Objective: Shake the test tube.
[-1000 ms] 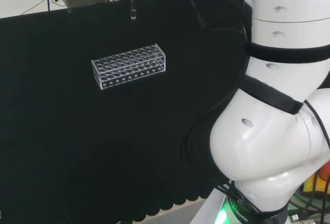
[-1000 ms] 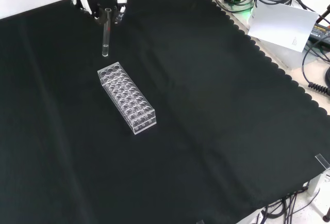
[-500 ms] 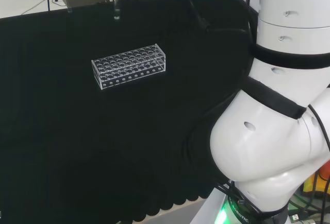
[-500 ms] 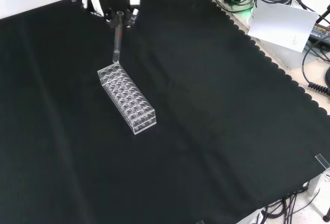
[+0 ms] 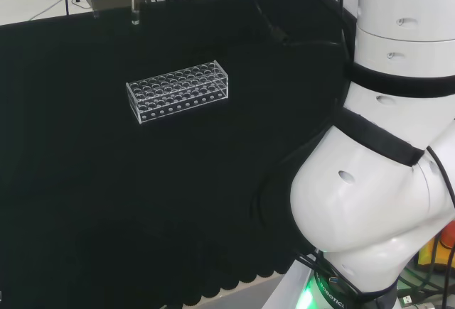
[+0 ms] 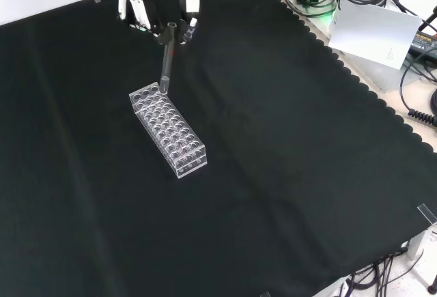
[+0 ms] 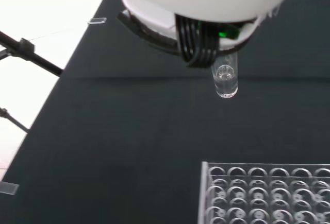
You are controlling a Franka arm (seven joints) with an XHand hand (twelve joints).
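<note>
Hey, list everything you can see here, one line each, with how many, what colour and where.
Test tube: one, clear, held upright in the air above the rack's far end in the front view.
Rack: one, clear plastic with many round holes, on the cloth.
Cloth: one, black, covering the bench.
White sheet: one, off the cloth's right edge in the front view.
Cables: several, black, beside the sheet.
Arm: one, white, at the head view's right.
Hand: one, black and white, fingers pinching the tube's top.
</note>
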